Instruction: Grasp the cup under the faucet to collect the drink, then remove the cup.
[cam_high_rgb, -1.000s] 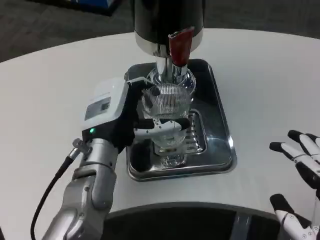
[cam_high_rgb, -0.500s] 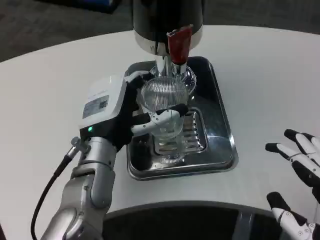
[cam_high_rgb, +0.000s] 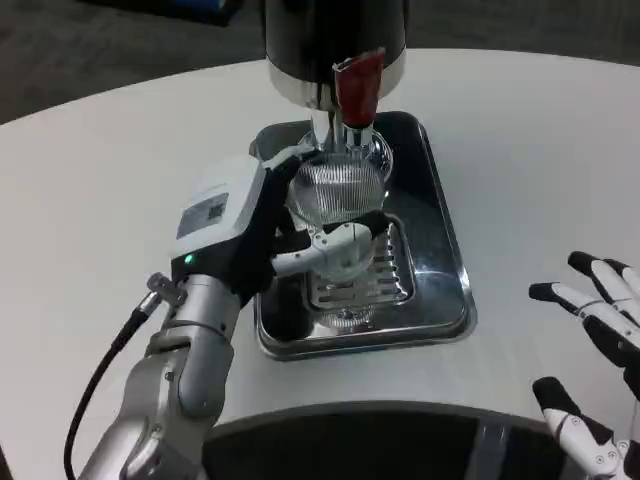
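The clear ribbed glass cup (cam_high_rgb: 335, 205) stood upright with its mouth turned up, its long axis near vertical, directly below the chrome faucet (cam_high_rgb: 335, 130) of the dark drink dispenser with a steel band (cam_high_rgb: 335, 45). That position looked chosen so that any drink released would fall straight into the open mouth. The faucet's red lever (cam_high_rgb: 358, 85) hung just above the rim.

The left robot hand (cam_high_rgb: 270, 235) gripped the cup from the side, the white and black thumb across the near side and the fingers behind it. A side grasp left the mouth uncovered for filling and would let the cup be drawn away without tipping, as I judged it.

Beneath the cup lay a slotted drip grate (cam_high_rgb: 360, 285) set in a shiny rectangular metal tray (cam_high_rgb: 440, 290), placed to catch spills. Whether the cup rested on the grate or was held slightly off it could not be told.

The tray sat on the white round tabletop (cam_high_rgb: 540, 160). The right robot hand (cam_high_rgb: 600, 350) waited well apart at the near right edge, fingers spread and holding nothing.
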